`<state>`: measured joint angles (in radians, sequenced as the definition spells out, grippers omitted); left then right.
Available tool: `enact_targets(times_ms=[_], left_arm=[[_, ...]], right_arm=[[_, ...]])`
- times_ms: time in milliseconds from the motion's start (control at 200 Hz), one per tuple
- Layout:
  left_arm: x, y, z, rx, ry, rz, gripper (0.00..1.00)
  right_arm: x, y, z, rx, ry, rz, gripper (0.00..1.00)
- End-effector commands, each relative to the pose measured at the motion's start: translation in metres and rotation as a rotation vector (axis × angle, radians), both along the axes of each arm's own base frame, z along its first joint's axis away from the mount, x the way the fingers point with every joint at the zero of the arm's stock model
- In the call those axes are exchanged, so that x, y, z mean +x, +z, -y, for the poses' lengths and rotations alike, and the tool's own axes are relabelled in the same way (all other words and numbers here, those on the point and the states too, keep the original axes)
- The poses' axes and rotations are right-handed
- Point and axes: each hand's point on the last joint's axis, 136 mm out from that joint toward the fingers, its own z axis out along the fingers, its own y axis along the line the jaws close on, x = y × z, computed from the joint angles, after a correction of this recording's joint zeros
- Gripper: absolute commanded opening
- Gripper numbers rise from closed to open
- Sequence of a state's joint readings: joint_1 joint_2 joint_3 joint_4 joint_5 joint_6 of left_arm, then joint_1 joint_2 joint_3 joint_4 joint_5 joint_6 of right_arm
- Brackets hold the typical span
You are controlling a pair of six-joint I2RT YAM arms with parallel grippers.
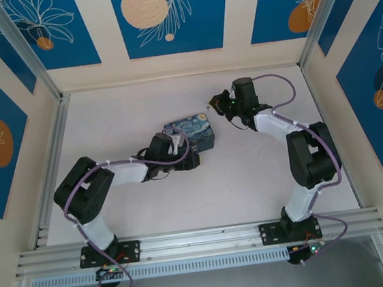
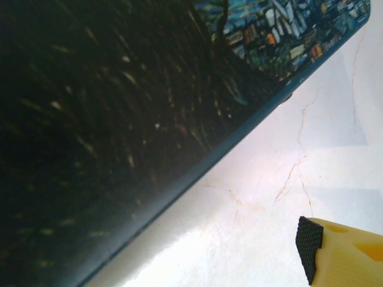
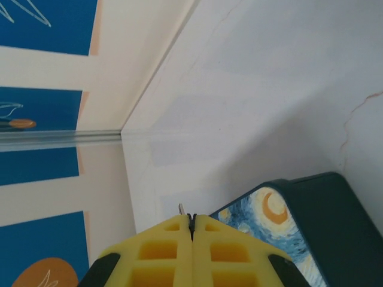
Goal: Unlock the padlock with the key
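My right gripper [image 1: 216,104] hovers over the back of the table, just behind the painted tin [image 1: 193,131]. Its yellow fingers [image 3: 167,239] are pressed together, and the thin grey tip of the key [image 3: 181,208] sticks out between them. My left gripper [image 1: 182,148] sits low against the tin's near-left side. In the left wrist view the tin's dark side [image 2: 119,119] looms close on the left. One yellow finger [image 2: 341,248] with a black pad stands apart from the tin, with bare table between them. The padlock is out of view.
The tin's starry lid [image 3: 281,218] lies just to the front-left of my right fingers. The white table [image 1: 250,178] is bounded by blue-and-cream walls [image 1: 164,16] and aluminium posts [image 1: 20,45]. Purple cables [image 1: 274,80] run along both arms.
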<state>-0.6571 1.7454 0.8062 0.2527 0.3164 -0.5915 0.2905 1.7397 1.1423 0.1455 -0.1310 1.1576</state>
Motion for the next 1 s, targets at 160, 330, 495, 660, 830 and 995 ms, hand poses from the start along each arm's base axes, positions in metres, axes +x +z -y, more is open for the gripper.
enact_targets(times_ms=[160,330,495,660,830,995], left_arm=[[0.02,-0.016,0.007,0.052,-0.018,0.075,0.85],[0.032,-0.021,0.002,0.117,0.005,0.159,0.83],[0.036,-0.024,0.01,0.156,-0.005,0.214,0.82],[0.04,-0.029,0.02,0.182,-0.013,0.239,0.82],[0.045,-0.028,0.029,0.192,-0.02,0.275,0.81],[0.049,-0.029,0.04,0.191,-0.029,0.281,0.8]], right_arm=[[-0.021,-0.029,-0.037,0.03,0.129,-0.042,0.0],[-0.027,-0.051,-0.035,0.025,0.121,-0.095,0.0],[-0.03,-0.069,-0.033,0.015,0.11,-0.141,0.0],[-0.031,-0.078,-0.032,0.015,0.105,-0.164,0.0],[-0.03,-0.082,-0.031,0.009,0.099,-0.181,0.0],[-0.031,-0.086,-0.032,0.004,0.099,-0.19,0.0]])
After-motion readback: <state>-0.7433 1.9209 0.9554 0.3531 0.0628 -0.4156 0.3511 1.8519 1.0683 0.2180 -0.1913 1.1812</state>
